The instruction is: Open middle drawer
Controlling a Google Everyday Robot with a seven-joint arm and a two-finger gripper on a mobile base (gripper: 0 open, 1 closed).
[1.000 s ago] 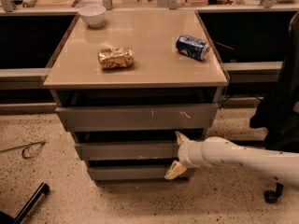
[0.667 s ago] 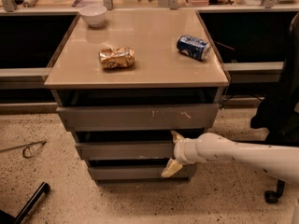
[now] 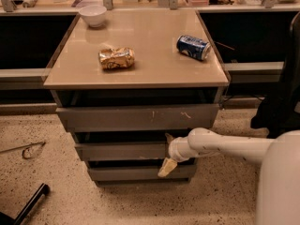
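The middle drawer (image 3: 122, 151) is the mid-sized grey front in the cabinet, and it looks closed or nearly closed. It lies below the larger scratched front (image 3: 136, 118) and above the narrowest front (image 3: 131, 173). My gripper (image 3: 166, 153) is on a white arm coming in from the right, at the right part of the middle drawer's front. It is open. One finger (image 3: 168, 138) sits in the dark gap above the front. The other finger (image 3: 166, 168) hangs below its lower edge.
On the beige cabinet top (image 3: 154, 71) are a white bowl (image 3: 93, 14), a crumpled gold bag (image 3: 116, 57) and a blue can (image 3: 193, 47). A dark chair-like shape (image 3: 281, 97) stands at the right. A wire object (image 3: 29, 150) and a black bar (image 3: 29, 203) lie on the speckled floor.
My gripper has slid a little to the left along the middle drawer's front. The drawer fronts have not visibly moved.
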